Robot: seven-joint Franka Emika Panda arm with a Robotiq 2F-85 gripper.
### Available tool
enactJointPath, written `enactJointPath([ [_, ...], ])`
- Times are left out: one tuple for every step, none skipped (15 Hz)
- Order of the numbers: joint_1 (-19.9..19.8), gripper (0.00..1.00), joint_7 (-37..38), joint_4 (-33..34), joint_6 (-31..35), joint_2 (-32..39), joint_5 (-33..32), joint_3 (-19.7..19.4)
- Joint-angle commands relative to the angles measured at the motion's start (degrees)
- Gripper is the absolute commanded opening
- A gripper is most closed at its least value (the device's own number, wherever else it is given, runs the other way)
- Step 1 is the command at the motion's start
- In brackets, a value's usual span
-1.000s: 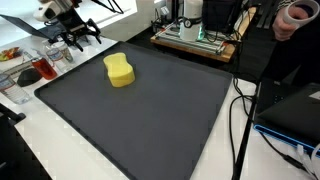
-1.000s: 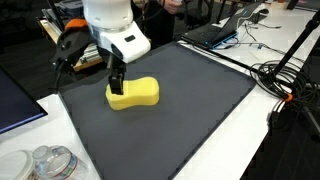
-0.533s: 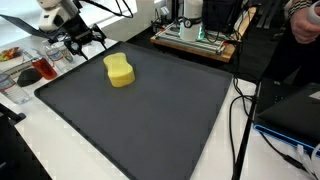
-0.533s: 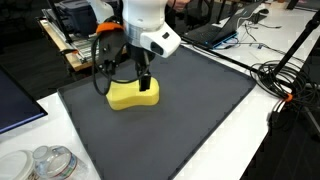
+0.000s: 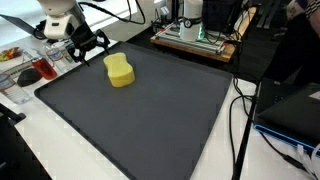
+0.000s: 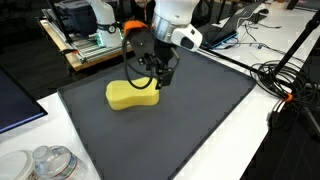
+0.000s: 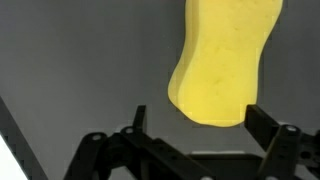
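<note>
A yellow peanut-shaped sponge [image 5: 119,70] lies on the dark grey mat [image 5: 150,110]; it also shows in the other exterior view [image 6: 132,93] and in the wrist view [image 7: 222,60]. My gripper [image 6: 160,80] hangs well above the mat beside one end of the sponge, seen also in an exterior view [image 5: 88,46]. In the wrist view the two fingers [image 7: 195,125] stand wide apart with nothing between them; the sponge end lies just beyond the fingertips. The gripper is open and empty.
Clear plastic containers [image 6: 45,163] stand off the mat at a corner. A red container and clear containers sit beside the mat edge. Cables [image 6: 285,80] run along one side. Equipment [image 5: 195,35] stands at the mat's far edge.
The arm has swung in toward the sponge, staying open and empty. The sponge has not moved.
</note>
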Motion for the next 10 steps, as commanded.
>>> enactJointPath([
  [2.2, 1.00, 1.6, -1.0, 2.1, -0.1, -3.9, 0.1],
  [2.8, 1.00, 1.9, -1.1, 2.3, -0.1, -4.5, 0.1],
  [3.3, 1.00, 2.3, -1.2, 2.3, 0.0, -5.0, 0.3],
  [4.0, 1.00, 3.0, -1.5, 2.3, -0.1, -5.6, 0.3],
  [4.5, 1.00, 3.8, -1.7, 2.3, -0.1, -6.0, 0.2],
  [5.3, 1.00, 5.1, -2.2, 2.4, -0.2, -6.8, 0.1],
  [5.8, 1.00, 6.0, -2.6, 2.3, -0.3, -7.4, 0.1],
  [6.7, 1.00, 8.1, -3.3, 2.6, -0.4, -8.8, -0.3],
  [7.4, 1.00, 10.0, -4.2, 3.1, -0.7, -10.1, -0.4],
  [8.0, 1.00, 11.9, -4.8, 3.4, -0.8, -11.4, -0.5],
])
